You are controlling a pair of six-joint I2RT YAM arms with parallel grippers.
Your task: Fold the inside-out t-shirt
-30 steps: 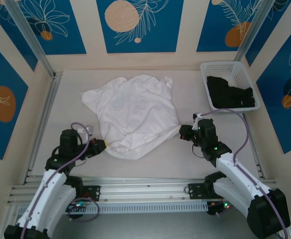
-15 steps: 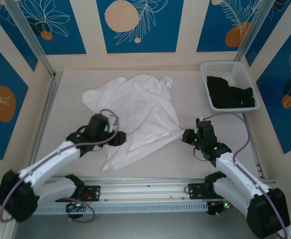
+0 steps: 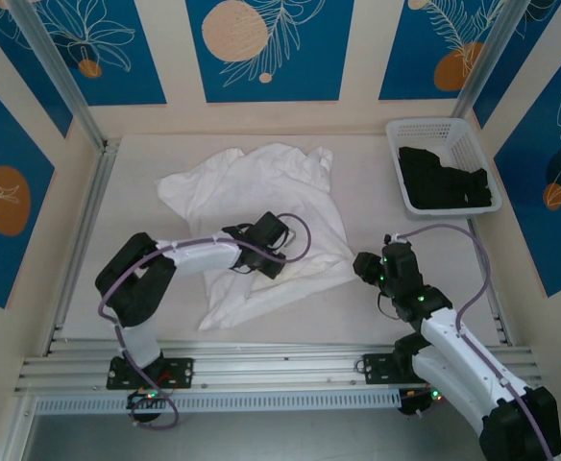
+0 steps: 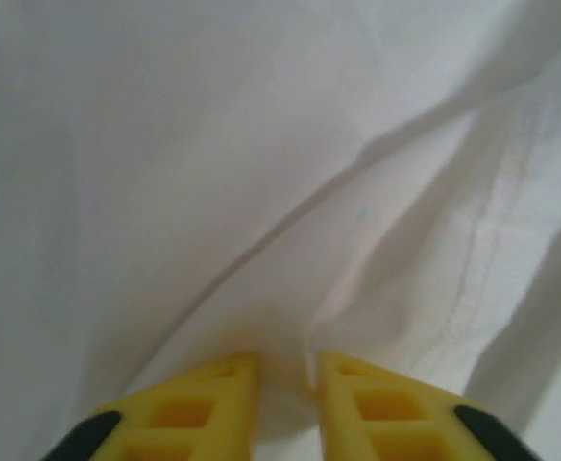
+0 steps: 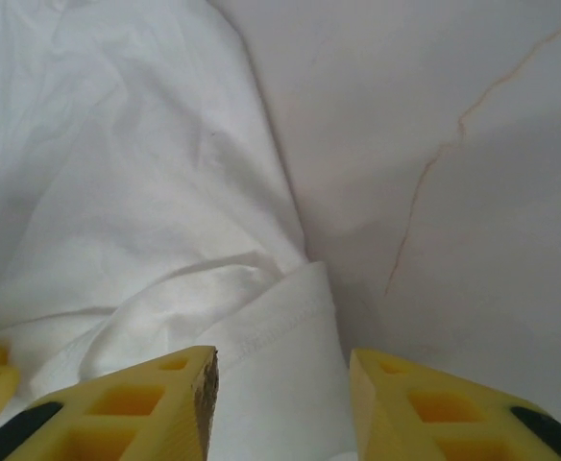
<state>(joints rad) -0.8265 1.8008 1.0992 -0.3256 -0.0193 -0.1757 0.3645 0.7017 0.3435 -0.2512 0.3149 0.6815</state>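
From the top external camera, the inside-out t-shirt lies spread and wrinkled across the middle of the tabletop, its lower edge drawn into a loose point toward the near side. The left arm reaches in from its base across the cloth, and the left end effector sits on the shirt's near right part. The right end effector is at the shirt's near right corner, just at the edge of the cloth. A white basket stands in the far right corner, well apart from the shirt, with a black garment inside it.

The left wrist camera looks straight onto the t-shirt. The left end effector is narrow, its yellow fingers closed on a pinch of white cloth, and creases run out from that spot.

In the right wrist camera, the right end effector stands wide, its yellow fingers apart. The stitched hem corner of the t-shirt lies loose between them, not clamped. To the right is bare tabletop with a thin brownish line across it.
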